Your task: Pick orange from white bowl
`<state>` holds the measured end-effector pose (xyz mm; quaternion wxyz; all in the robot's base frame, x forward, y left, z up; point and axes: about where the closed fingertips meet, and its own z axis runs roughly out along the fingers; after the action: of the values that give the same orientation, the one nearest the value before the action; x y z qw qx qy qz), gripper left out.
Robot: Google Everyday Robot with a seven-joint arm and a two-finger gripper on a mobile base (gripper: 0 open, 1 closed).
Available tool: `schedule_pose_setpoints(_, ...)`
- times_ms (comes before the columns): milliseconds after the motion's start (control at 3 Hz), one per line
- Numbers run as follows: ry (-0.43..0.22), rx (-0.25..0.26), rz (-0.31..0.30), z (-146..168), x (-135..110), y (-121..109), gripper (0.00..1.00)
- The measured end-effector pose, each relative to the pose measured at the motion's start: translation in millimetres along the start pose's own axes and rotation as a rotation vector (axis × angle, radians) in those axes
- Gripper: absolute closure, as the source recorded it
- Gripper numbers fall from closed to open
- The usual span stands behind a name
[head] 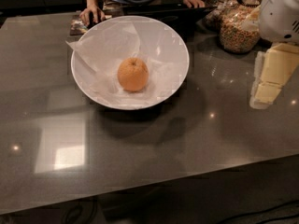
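The orange (133, 74) lies in the middle of the white bowl (175, 45), on crinkled translucent white paper (108, 45). The bowl stands on the dark grey table towards the back. My gripper (262, 98), pale cream under a white arm housing (281, 10), hangs at the right edge of the view. It is to the right of the bowl, clear of its rim, above the table and not touching anything.
Glass jars of cereal (239, 29) stand at the back right, close behind the gripper. A person stands at the far edge with hands (90, 15) on the table by a dark laptop (163, 10). The grey tabletop (140, 143) reaches to the front edge.
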<state>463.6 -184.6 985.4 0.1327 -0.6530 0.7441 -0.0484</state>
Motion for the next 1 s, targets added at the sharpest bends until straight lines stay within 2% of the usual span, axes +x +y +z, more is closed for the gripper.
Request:
schedule_pose_setpoints(333, 0.0, 0.0, 0.0, 0.0, -0.1, 0.0, 0.0)
schedule_pose_setpoints(667, 0.001, 0.027, -0.054, 1.6, -36.6, -13.4, 0.0)
schedule_pose_setpoints(1000, 0.015, 0.04, -0.132, 5.0, -83.0, -36.7, 0.0)
